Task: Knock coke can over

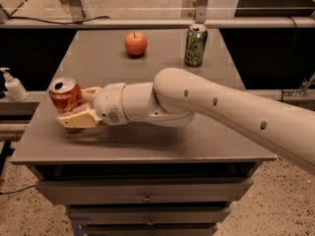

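The red coke can (64, 93) stands near the left edge of the grey table (162, 132), roughly upright with its silver top showing. My gripper (75, 104) reaches it from the right and its fingers have closed in on it. One cream finger (78, 118) lies across the can's lower front and the other (91, 90) is behind it. The can's base shows below the near finger. My white arm (206, 102) stretches across the table from the right.
A red apple (136, 43) and a green can (196, 44) stand at the back of the table. A soap dispenser bottle (15, 86) stands on a lower surface to the left. Drawers (147, 198) sit below the table top.
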`<state>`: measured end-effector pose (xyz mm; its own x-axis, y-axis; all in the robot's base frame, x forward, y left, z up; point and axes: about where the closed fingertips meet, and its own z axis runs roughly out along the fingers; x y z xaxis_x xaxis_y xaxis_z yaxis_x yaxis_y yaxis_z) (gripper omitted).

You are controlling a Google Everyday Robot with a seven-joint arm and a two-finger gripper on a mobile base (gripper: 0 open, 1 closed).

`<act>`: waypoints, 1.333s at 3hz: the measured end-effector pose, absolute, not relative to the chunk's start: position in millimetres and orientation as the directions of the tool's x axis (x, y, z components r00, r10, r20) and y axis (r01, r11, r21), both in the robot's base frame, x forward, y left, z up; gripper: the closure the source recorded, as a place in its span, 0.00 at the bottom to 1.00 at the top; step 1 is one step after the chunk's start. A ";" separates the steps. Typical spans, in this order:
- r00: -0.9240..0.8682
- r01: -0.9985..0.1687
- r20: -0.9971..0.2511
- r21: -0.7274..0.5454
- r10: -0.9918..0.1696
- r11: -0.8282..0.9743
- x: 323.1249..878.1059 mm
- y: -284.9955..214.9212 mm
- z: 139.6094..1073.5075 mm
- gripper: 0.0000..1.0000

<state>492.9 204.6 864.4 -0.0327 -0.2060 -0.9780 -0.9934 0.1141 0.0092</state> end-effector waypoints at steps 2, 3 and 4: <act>0.031 -0.985 -0.946 -0.083 -0.323 0.150 512.4 145.4 905.7 1.00; 0.085 -0.981 -0.887 -0.153 -0.454 0.116 523.0 117.4 924.2 1.00; 0.105 -0.982 -0.784 -0.178 -0.612 0.060 528.2 103.4 929.4 1.00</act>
<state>528.2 103.4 929.4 0.1046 -0.6116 -0.7842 -0.9823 0.0597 -0.1775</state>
